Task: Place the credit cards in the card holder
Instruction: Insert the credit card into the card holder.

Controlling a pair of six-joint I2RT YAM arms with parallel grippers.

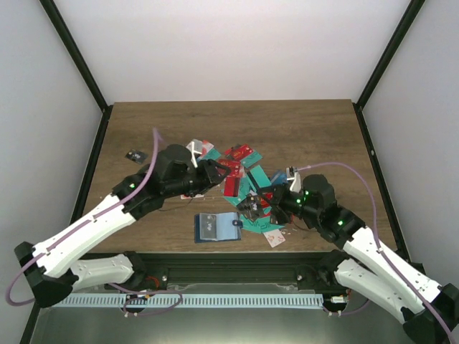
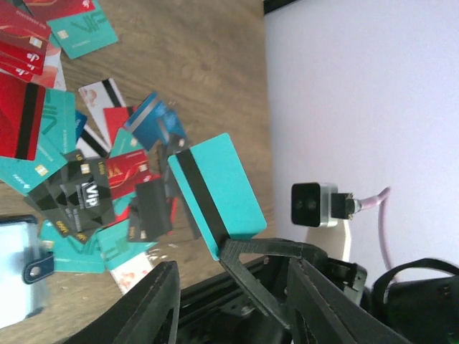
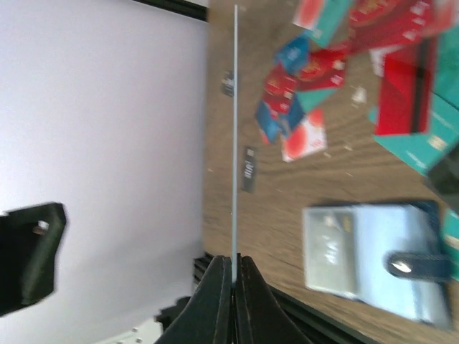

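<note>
The credit cards (image 1: 240, 175) lie in a loose heap of red, teal, blue and black at mid table; they also show in the left wrist view (image 2: 79, 179). The card holder (image 1: 217, 227) lies open in front of the heap, light blue inside, and shows in the right wrist view (image 3: 373, 258). My right gripper (image 3: 233, 261) is shut on a teal card with a dark stripe (image 2: 215, 190), seen edge-on as a thin line (image 3: 234, 143) and held above the table. My left gripper (image 2: 229, 308) is open and empty, its jaws partly apart, just left of the heap (image 1: 221, 173).
A small black chip (image 1: 133, 154) lies at the left of the table; two more show in the right wrist view (image 3: 248, 168). A white-and-red card (image 1: 275, 237) lies near the front edge (image 1: 237, 252). White walls and black frame posts enclose the table.
</note>
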